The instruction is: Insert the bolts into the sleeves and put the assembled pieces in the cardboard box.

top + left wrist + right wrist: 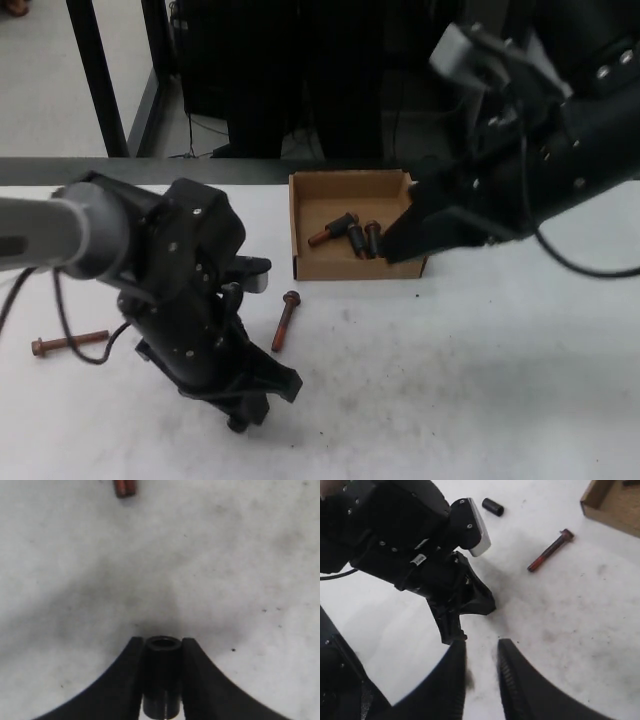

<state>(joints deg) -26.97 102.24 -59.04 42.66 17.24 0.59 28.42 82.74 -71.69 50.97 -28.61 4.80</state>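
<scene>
From the high view, the cardboard box [350, 178] sits at the back of the table [480, 380], with a few joined pieces [350, 232] inside. One bolt [286, 322] lies on the table in front of the box. A second bolt [68, 342] lies well apart, off to the left. The left claw [240, 418] points down at the table near the first bolt. It is too dark here to tell what it holds. The right arm [520, 170] hangs over the box.

In the left wrist view, the left claw [162, 642] is pinching a black sleeve [162, 680], with the hole facing out. The tip of the bolt [125, 487] is just ahead.

In the right wrist view, the right claw [480, 647] is a little spread, with nothing in it. It looks at the left claw [455, 625]. Past that lie the bolt [551, 550], a loose sleeve [493, 506] and a corner of the box [615, 505].

What could go wrong: the bolt is thin and round, so it may roll away when grabbed. If it meets the hole crooked, it may jam or push the sleeve out of the pinch. The two arms are close, so they could bump.
</scene>
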